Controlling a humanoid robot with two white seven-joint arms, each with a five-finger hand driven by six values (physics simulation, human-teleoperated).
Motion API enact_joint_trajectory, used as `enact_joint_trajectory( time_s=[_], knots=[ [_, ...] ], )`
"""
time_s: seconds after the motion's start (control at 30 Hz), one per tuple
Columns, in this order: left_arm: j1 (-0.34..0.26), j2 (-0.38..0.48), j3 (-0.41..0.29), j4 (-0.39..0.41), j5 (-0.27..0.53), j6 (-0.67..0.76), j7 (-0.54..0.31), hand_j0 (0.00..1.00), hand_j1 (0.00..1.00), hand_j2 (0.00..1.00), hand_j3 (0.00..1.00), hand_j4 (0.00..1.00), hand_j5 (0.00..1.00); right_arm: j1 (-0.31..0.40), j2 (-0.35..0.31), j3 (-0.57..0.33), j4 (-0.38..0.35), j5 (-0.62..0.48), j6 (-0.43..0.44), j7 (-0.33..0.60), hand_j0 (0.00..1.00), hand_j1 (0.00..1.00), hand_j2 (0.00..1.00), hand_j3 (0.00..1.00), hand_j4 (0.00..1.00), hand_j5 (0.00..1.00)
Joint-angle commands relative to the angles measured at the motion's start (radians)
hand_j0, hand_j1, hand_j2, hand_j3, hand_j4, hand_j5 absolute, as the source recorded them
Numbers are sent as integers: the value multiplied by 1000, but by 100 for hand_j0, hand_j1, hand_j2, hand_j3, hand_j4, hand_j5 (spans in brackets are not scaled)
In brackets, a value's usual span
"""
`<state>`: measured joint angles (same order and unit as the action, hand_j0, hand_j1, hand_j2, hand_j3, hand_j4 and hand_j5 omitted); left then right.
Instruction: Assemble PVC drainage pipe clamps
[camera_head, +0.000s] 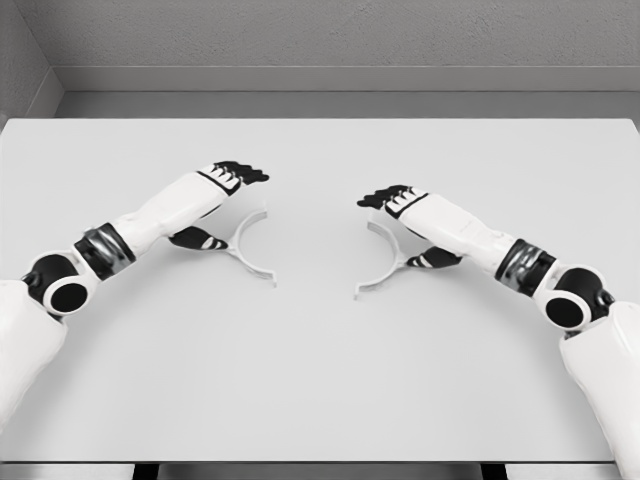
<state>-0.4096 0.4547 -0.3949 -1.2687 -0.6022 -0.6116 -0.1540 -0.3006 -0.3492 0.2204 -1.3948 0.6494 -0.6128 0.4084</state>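
Two thin white half-ring clamp pieces lie on the pale desk (320, 380), their open sides facing each other. The left hand (222, 205) is open, its thumb at the outer side of the left half-ring (250, 250); the right hand (405, 225) is open, its thumb at the outer side of the right half-ring (385, 262).

A bare simulated test room: a plain white surface (320, 370) stands against blank grey walls (340, 35), all evenly lit and featureless.
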Motion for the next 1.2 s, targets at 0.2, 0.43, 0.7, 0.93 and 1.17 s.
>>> enact_joint_trajectory(
  time_s=[0.2,0.43,0.7,0.93,1.17],
  knots=[
    [0,-22,1,-37,-1,1,-2,100,100,100,100,100,100,-5,16,13,2,-5,2,0,100,100,100,100,100,100],
    [-3,-25,14,-46,-2,1,-2,100,100,100,100,100,100,-8,22,19,8,-5,2,0,100,100,100,100,100,100],
    [-35,-30,11,74,-4,1,-2,100,100,100,100,100,100,-29,44,30,30,1,2,1,100,100,100,100,100,100],
    [-35,-33,8,95,-4,1,-2,100,100,100,100,100,100,-51,55,46,56,3,2,1,100,100,100,100,100,100],
    [-35,-39,4,94,-5,1,-2,100,100,100,100,100,100,-54,64,48,56,7,2,1,100,100,100,100,100,100]
  ],
)
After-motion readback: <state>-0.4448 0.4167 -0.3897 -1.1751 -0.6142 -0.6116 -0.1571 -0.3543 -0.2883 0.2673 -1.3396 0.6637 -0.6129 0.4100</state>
